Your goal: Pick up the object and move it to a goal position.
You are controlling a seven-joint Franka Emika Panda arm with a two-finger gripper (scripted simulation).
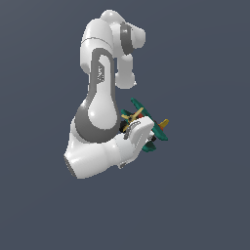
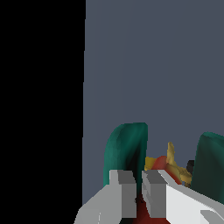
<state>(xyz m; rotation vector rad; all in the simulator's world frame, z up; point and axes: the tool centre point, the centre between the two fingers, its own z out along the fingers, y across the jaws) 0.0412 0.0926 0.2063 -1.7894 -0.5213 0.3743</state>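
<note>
My fingers clamp the red body of the toy biplane, between its teal wings, beside my arm. The grip looks narrow; a quick swing could twist it loose, I judge.

Plain, flat, dark slate-grey ground fills the exterior view; wrist view shows a black band beside it.

A Franka Panda arm in glossy white, its rounded link shells joined by dark grey bands, one link bearing a faint grey marking. Its pincer ends in blocky, pale grey fingers with squared tips.
</note>
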